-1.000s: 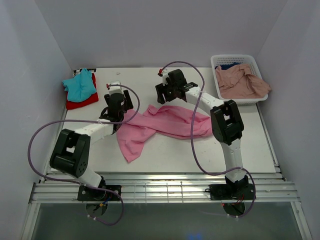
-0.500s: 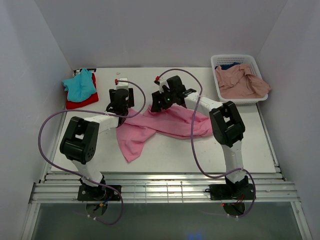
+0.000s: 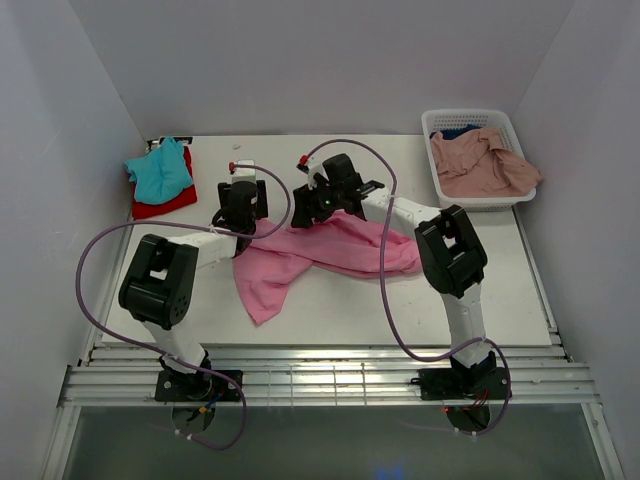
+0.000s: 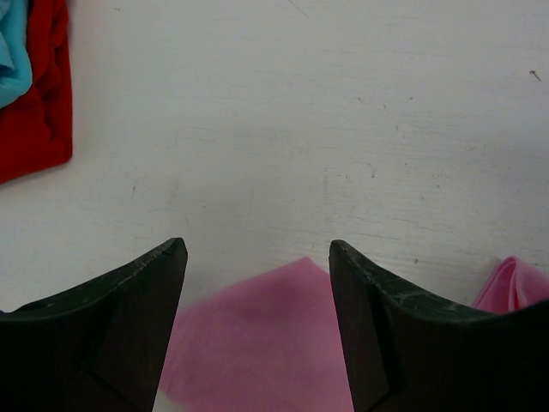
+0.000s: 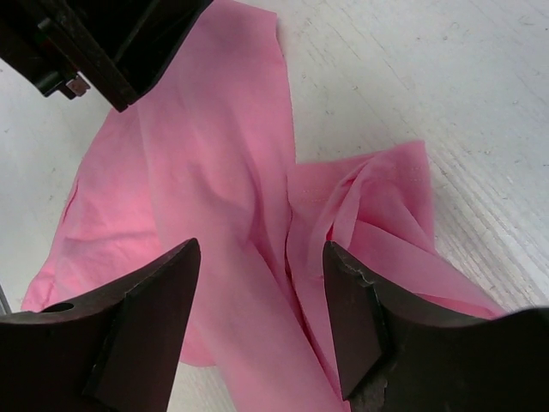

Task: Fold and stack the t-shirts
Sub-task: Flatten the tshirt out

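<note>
Altogether five t-shirts show: pink (image 3: pixel 335 245), teal (image 3: pixel 160 170), red (image 3: pixel 165 206), salmon (image 3: pixel 485 166), dark blue (image 3: pixel 458 131).

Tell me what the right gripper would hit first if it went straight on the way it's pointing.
Probably the bright pink t-shirt: the open right gripper frames its crumpled folds directly ahead in the wrist view. The gap to the cloth is unclear.

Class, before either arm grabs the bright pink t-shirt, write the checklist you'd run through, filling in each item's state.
1. Left gripper open: ok.
2. Right gripper open: ok.
3. Bright pink cloth t-shirt beneath both grippers: ok.
4. T-shirt spread flat: not ok, crumpled.
5. Either gripper touching cloth: cannot tell.
6. Pink t-shirt apart from teal t-shirt on red t-shirt: ok.
</note>
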Controlling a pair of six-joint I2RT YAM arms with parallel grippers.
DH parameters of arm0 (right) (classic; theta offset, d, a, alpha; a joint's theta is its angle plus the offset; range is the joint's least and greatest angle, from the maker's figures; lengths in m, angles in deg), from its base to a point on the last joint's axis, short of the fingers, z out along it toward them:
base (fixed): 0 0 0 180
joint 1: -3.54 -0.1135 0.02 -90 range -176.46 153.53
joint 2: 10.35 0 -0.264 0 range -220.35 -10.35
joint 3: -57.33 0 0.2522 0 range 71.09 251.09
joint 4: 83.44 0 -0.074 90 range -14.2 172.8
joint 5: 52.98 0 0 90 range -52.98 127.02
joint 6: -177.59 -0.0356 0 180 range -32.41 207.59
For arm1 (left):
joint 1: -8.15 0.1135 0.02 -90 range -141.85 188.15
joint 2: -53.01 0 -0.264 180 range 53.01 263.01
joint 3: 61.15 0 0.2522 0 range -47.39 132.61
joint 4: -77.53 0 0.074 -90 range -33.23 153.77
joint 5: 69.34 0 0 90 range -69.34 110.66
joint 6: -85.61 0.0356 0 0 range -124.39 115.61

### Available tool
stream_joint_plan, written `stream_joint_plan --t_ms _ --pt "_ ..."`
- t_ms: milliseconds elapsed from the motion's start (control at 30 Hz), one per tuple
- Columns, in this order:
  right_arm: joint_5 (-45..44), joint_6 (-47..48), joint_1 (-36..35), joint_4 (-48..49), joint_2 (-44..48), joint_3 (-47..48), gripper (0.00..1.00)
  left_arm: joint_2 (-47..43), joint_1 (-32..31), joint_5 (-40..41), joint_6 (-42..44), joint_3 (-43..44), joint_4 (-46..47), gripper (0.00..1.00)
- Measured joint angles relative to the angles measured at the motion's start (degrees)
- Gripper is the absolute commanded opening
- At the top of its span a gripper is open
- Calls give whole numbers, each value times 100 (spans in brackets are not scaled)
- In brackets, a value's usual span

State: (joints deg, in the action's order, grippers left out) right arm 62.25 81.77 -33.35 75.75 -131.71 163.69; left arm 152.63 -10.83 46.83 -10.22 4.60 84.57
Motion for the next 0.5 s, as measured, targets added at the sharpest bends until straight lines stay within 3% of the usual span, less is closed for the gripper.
stream_joint_plan --t_ms 500 --pt "-437 52 0 -50 -214 133 64 -166 0 2 -20 -92 -22 78"
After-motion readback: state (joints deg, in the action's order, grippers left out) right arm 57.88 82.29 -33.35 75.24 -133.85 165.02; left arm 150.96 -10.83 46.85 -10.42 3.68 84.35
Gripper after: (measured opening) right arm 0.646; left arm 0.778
